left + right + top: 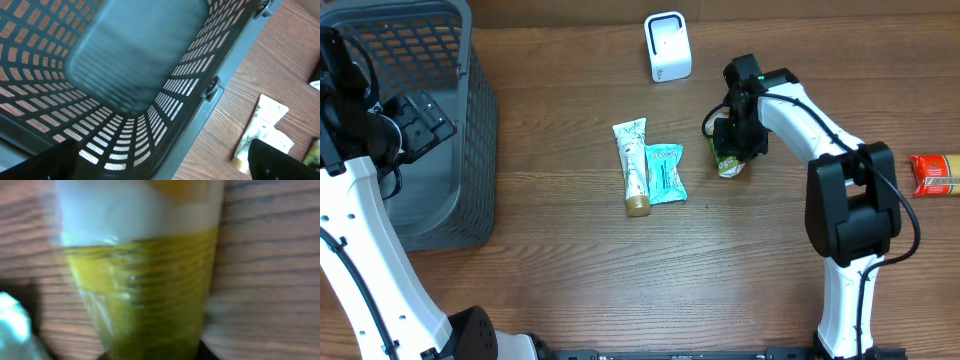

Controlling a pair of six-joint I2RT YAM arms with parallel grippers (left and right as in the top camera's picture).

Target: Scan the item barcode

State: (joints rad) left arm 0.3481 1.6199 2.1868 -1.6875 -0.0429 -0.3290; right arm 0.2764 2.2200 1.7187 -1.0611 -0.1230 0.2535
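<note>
Overhead, right gripper (732,148) over green-yellow item (729,168), grip unclear, tube (634,165), teal packet (665,172) nearby, left gripper (425,122) spread.

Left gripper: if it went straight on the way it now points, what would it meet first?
The grey basket. The left gripper, open, points into it with nothing in between, so it would probably meet the basket's bare floor or slatted inner wall first; depth is unclear.

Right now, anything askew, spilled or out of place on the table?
Nothing spilled or damaged. One outlier: the orange packet sits alone at the far right, away from the tube and teal packet grouped in the middle. The right gripper is over a yellow-green container; the wrist view is too blurred to judge it.
</note>
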